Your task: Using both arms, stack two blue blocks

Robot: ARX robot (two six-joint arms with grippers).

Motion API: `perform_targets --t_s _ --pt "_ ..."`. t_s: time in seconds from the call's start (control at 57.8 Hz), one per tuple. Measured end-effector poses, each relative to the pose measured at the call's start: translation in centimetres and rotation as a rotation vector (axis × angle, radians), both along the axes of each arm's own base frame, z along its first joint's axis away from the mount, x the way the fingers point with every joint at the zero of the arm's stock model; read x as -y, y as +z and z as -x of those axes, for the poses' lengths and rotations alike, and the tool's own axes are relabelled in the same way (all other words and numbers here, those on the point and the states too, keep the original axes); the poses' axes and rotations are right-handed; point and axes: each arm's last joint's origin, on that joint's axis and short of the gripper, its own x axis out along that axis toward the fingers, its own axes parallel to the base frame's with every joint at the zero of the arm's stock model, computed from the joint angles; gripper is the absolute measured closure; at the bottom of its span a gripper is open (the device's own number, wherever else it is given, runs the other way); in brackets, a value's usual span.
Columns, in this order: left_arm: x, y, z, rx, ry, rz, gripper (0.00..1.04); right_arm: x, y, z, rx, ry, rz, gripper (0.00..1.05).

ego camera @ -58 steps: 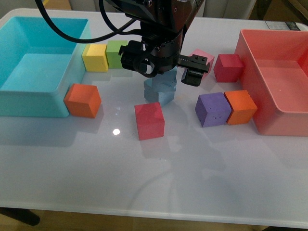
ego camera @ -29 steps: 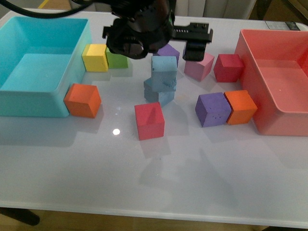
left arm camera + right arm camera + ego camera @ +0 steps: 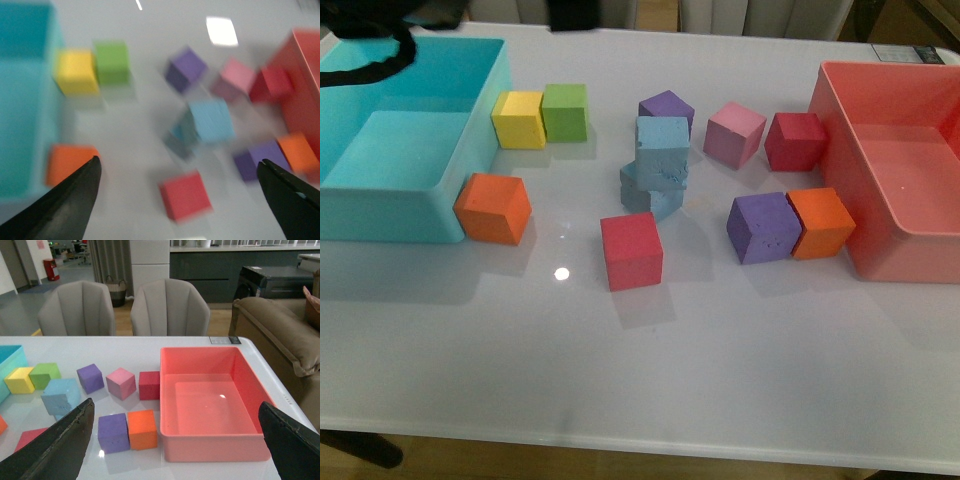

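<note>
Both grippers are standing wide open and gripping nothing: the left gripper (image 3: 177, 200) is hanging above the cubes, its view blurred, and the right gripper (image 3: 175, 440) is facing the red bin (image 3: 212, 450). At centre frame the upper blue block (image 3: 662, 146) is sitting skewed on the lower blue block (image 3: 648, 196). The stack is looking steady.

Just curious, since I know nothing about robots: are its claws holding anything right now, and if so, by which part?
Nothing is held. Both the left gripper and right gripper are open and empty.
</note>
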Motion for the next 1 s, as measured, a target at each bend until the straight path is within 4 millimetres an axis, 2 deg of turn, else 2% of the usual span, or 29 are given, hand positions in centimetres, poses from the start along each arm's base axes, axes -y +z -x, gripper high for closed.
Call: perform_targets --t_s 0.035,0.086,0.138,0.259,0.432,0.657,0.778,1.003 --pt "-0.8 0.0 0.6 0.085 0.039 -0.020 0.24 0.0 0.0 0.0 0.000 0.002 0.000 0.09" --pt "-3.7 0.2 3.0 0.285 0.104 -0.040 0.39 0.0 0.0 0.0 0.000 0.001 0.000 0.09" --pt "-5.4 0.5 4.7 0.364 0.124 -0.046 0.50 0.0 0.0 0.0 0.000 0.000 0.000 0.09" --pt "-7.7 -0.2 7.5 0.374 0.114 -0.075 0.73 0.0 0.0 0.0 0.000 0.002 0.000 0.09" --pt "-9.6 -1.0 10.2 0.365 0.107 -0.086 1.03 0.0 0.0 0.0 0.000 0.002 0.000 0.09" --pt "-11.5 -1.6 13.2 0.361 0.115 -0.093 1.03 0.0 0.0 0.0 0.000 0.002 0.000 0.09" --pt "-12.1 -2.7 14.7 0.356 0.109 -0.092 1.03 0.0 0.0 0.0 0.000 0.001 0.000 0.09" --pt "-13.5 -2.5 16.5 0.362 0.105 -0.091 1.03 0.0 0.0 0.0 0.000 0.002 0.000 0.09"
